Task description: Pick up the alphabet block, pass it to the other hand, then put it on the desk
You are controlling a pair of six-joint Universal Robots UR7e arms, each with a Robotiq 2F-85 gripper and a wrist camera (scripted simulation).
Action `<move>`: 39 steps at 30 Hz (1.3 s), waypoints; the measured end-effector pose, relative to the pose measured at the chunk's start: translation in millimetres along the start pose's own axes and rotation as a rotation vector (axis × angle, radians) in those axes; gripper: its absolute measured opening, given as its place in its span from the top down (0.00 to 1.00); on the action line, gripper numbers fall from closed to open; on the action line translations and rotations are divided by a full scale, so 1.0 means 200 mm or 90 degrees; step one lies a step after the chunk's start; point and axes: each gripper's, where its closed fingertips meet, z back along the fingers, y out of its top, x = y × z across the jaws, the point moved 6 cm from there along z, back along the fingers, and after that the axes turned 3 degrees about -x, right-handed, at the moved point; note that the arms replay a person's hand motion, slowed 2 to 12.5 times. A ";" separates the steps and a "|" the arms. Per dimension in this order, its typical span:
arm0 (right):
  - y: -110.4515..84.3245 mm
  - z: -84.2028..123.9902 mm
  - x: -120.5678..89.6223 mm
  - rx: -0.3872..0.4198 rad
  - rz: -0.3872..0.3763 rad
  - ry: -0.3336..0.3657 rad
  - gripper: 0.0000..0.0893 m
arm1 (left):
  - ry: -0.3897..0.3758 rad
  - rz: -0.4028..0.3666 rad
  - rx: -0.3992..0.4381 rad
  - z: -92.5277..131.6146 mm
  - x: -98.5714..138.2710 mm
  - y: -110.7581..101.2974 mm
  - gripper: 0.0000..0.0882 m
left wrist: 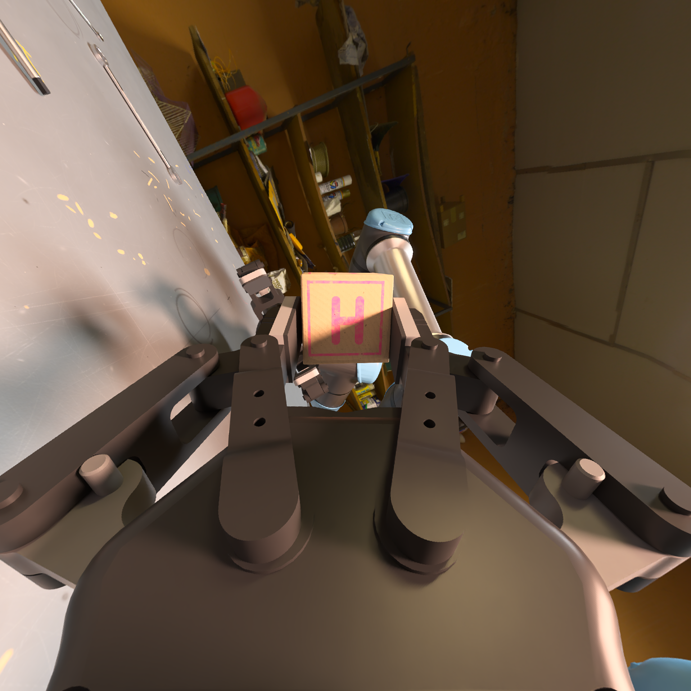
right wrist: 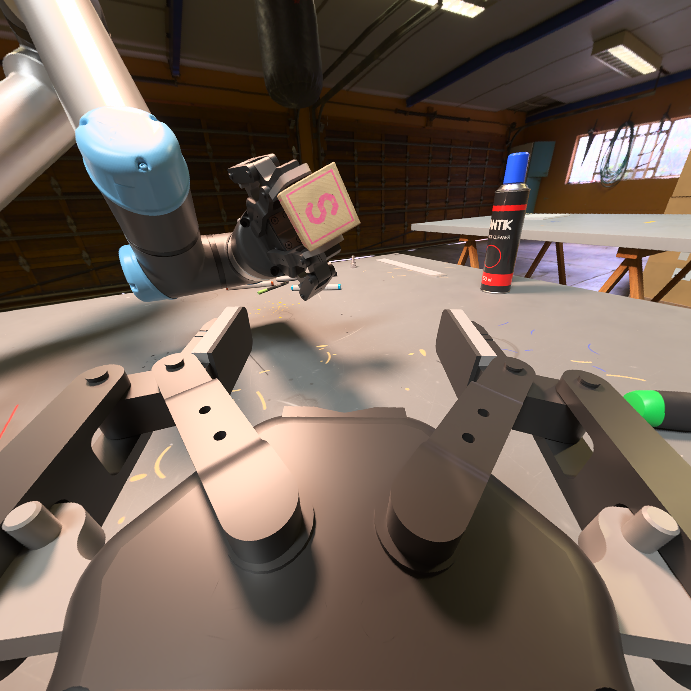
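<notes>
The alphabet block (left wrist: pixel 347 318) is a tan wooden cube with pink letters in pink square frames. My left gripper (left wrist: pixel 346 329) is shut on it, a pad on each side, and holds it in the air above the grey desk (left wrist: pixel 74 224). In the right wrist view the same block (right wrist: pixel 318 206) sits tilted in the left gripper, up and slightly left of my right gripper (right wrist: pixel 344 336). My right gripper is open and empty, low over the desk (right wrist: pixel 374 336), a short way from the block. The right gripper's fingers (left wrist: pixel 258 284) show behind the block in the left wrist view.
A black spray can (right wrist: pixel 503 228) with a blue cap stands on the desk at the right. A green-capped marker (right wrist: pixel 658 409) lies at the far right near my right gripper. Markers (right wrist: pixel 318 287) and a small bolt (right wrist: pixel 353 261) lie farther back. Shelves (left wrist: pixel 299 168) line the orange wall.
</notes>
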 end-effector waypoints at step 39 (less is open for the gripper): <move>0.16 -0.18 -0.07 -0.058 0.187 0.047 0.04 | -0.009 0.060 -0.021 -0.08 -0.09 -0.06 0.54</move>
